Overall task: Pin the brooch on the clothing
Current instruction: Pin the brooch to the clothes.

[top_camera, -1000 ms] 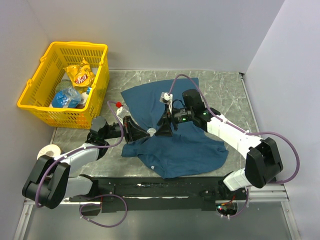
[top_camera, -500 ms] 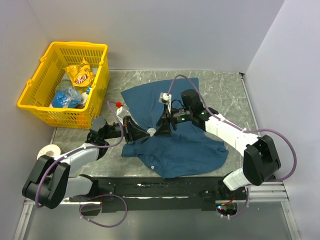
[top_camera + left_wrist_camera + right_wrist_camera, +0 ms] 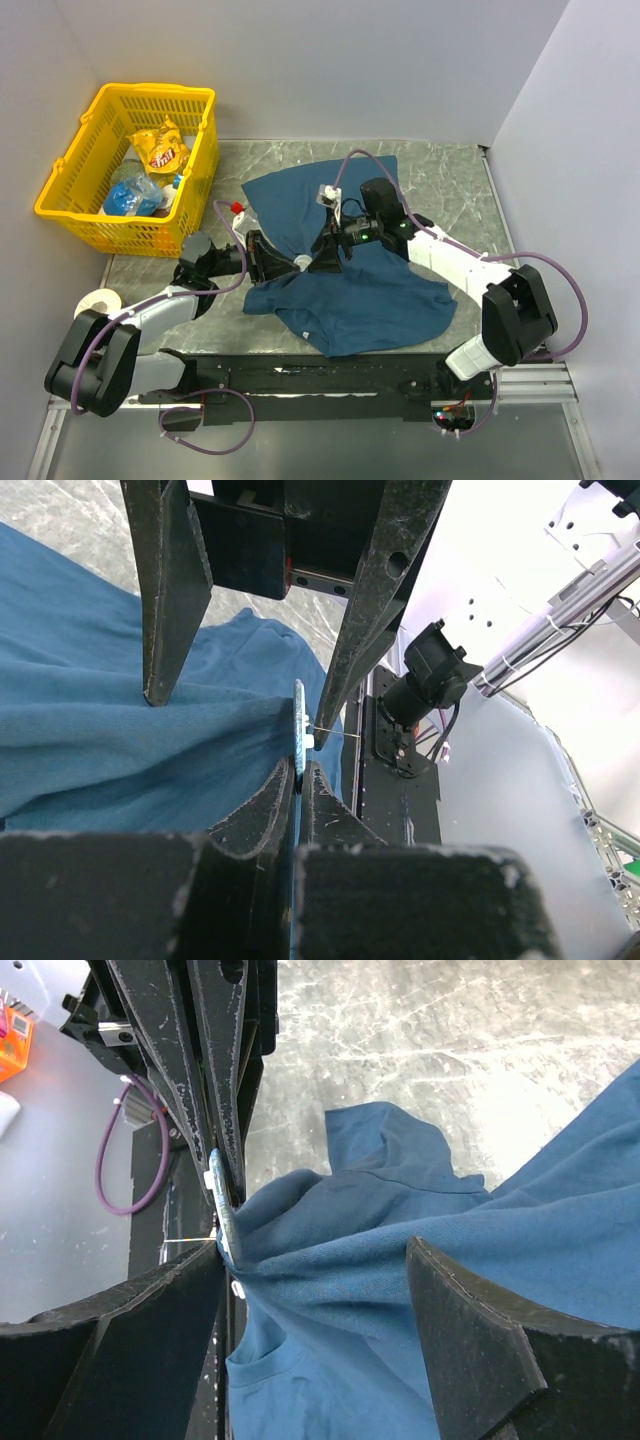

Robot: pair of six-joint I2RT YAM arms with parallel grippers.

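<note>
The clothing [image 3: 370, 295], a dark teal T-shirt, lies crumpled on the marble table, with one fold pulled up between the two arms. My left gripper [image 3: 283, 265] [image 3: 298, 765] is shut on the brooch [image 3: 297, 712], a thin pale disc seen edge-on and pressed against that fold. A fine pin [image 3: 338, 737] sticks out of its far side. My right gripper [image 3: 322, 255] [image 3: 315, 1250] is open, its fingers [image 3: 165, 600] straddling the raised fold and the brooch [image 3: 222, 1210]. In the right wrist view the fabric [image 3: 400, 1260] fills the gap between its fingers.
A yellow basket [image 3: 70, 190] holding snack bags stands at the back left. There is a white tape roll [image 3: 98, 300] by the left arm's base and a small red plug on the left gripper's camera. Walls close in the table at the back and right.
The right gripper has shifted slightly left toward the left gripper and its jaws have widened a little. The left gripper has kept still, holding the brooch.
</note>
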